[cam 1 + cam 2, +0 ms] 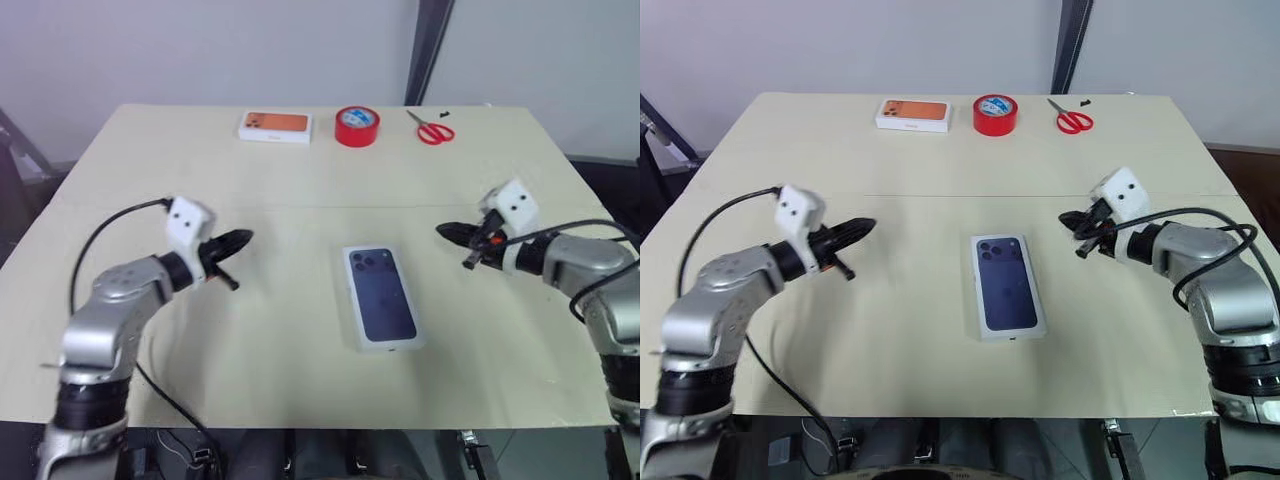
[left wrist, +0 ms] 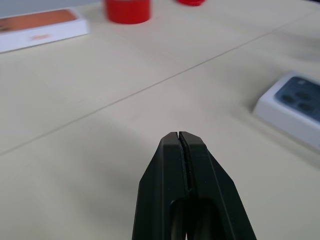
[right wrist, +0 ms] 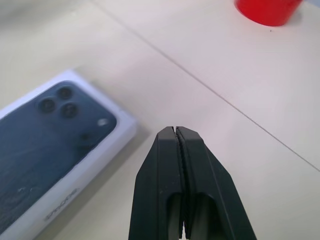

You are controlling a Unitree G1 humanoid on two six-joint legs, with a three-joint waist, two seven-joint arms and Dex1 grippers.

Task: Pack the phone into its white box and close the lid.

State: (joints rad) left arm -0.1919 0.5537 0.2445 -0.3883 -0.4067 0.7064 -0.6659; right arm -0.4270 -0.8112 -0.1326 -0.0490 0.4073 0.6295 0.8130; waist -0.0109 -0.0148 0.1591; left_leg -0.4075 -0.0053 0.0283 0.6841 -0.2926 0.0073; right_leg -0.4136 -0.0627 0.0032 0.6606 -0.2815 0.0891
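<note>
Left hand [image 1: 240,240] pinched together, empty, right hand [image 1: 447,232] likewise, lid [image 1: 381,296] between them

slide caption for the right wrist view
Shut right tool poised above the table beside the closed white box, lid on.

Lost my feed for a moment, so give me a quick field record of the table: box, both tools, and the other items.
box: white rectangular cardboard box with the dark blue phone picture on top, lid on, at table centre
left tool: shut, holding nothing, left of the box
right tool: shut, holding nothing, right of the box
far edge: white box with an orange picture, red tape roll, red-handled scissors
surface: beige table
</note>
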